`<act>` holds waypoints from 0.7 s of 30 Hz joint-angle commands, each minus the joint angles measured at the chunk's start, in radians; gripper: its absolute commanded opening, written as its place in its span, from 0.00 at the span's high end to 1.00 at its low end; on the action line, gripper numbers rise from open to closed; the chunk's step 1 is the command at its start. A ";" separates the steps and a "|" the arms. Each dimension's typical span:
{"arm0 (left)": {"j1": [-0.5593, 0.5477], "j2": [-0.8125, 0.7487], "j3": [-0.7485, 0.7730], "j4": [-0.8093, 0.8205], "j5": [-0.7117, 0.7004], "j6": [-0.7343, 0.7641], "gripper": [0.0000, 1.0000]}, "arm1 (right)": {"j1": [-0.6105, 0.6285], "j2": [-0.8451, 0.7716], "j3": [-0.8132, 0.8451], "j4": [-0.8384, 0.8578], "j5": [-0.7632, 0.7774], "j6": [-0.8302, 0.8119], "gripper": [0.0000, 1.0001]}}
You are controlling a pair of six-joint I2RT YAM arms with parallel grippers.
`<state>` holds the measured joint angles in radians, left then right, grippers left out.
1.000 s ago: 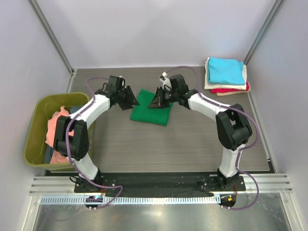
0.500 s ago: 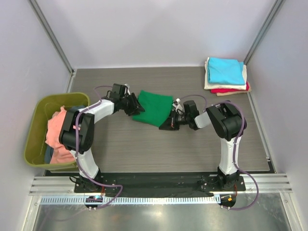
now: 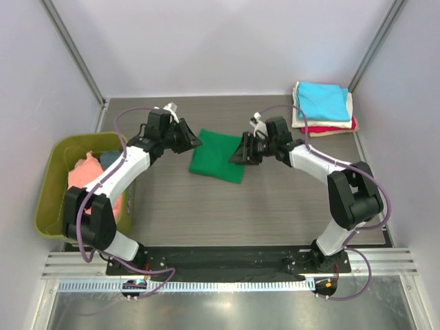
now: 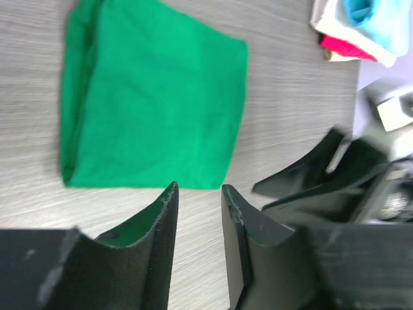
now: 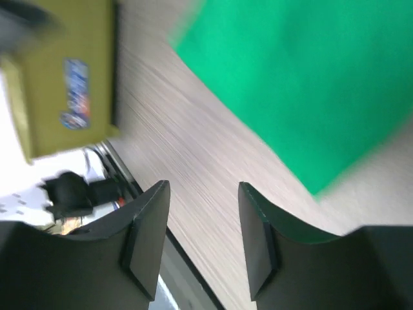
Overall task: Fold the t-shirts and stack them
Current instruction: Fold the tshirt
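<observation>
Flanking the green t-shirt (image 3: 218, 158), left pincer (image 3: 194, 143) and right pincer (image 3: 237, 155) gape.

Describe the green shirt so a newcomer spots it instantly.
On the grey table, look between the left end effector and right end effector. The bright green t-shirt lies there, folded into a flat rectangle. It lies alone; the other folded shirts are stacked far right.

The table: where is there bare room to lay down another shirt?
The wide strip of table between the green shirt and the near edge; also the back-left corner. Crowded: the left gripper and right gripper flank the green shirt, and the folded stack fills the back-right corner.
</observation>
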<state>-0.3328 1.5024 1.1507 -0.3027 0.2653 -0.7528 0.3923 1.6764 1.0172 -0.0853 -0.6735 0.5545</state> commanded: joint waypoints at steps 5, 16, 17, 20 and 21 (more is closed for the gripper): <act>-0.015 -0.017 -0.034 0.076 -0.001 -0.025 0.71 | 0.040 0.149 0.293 0.068 -0.027 0.129 0.62; -0.014 -0.275 0.003 -0.258 -0.192 0.073 0.68 | 0.068 0.584 0.343 0.304 -0.047 0.255 0.73; -0.014 -0.292 0.000 -0.274 -0.204 0.081 0.67 | 0.065 0.601 0.340 0.320 -0.054 0.265 0.73; -0.012 -0.337 0.015 -0.344 -0.224 0.115 0.66 | 0.060 0.631 0.354 0.334 -0.083 0.282 0.75; -0.012 -0.352 0.021 -0.361 -0.225 0.136 0.65 | 0.062 0.622 0.365 0.323 -0.083 0.268 0.75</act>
<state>-0.3458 1.1805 1.1332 -0.5606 0.0921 -0.6861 0.4557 2.2662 1.3708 0.2321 -0.7818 0.8322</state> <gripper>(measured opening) 0.341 0.252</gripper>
